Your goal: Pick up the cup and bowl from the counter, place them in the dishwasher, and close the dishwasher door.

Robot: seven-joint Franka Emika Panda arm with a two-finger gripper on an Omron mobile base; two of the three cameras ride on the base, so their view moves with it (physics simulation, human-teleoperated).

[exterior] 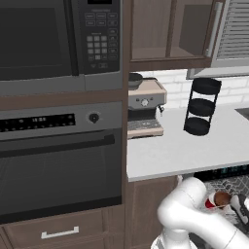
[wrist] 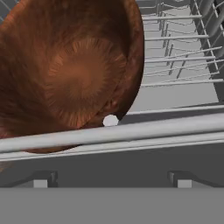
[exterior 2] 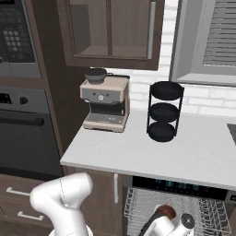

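The glossy reddish-brown bowl (wrist: 74, 74) lies tilted in the dishwasher's grey wire rack (wrist: 175, 57), just beyond a rack rail. My gripper (wrist: 112, 181) is open right in front of the bowl, fingers wide apart with nothing between them. From the base, the bowl (exterior: 222, 198) sits beside the small red cup (exterior: 210, 203) in the rack (exterior 2: 203, 207), under the counter (exterior: 185, 151). The bowl (exterior 2: 166, 213) shows next to my wrist. The dishwasher's dark top strip (exterior 2: 179, 186) runs under the counter edge. The dishwasher door is out of view.
A coffee machine (exterior 2: 105, 102) and a black three-tier round rack (exterior 2: 164, 112) stand on the counter. The black oven (exterior: 58, 160) and the microwave (exterior: 58, 39) fill the wall to the left. Wall cabinets (exterior 2: 110, 32) hang above.
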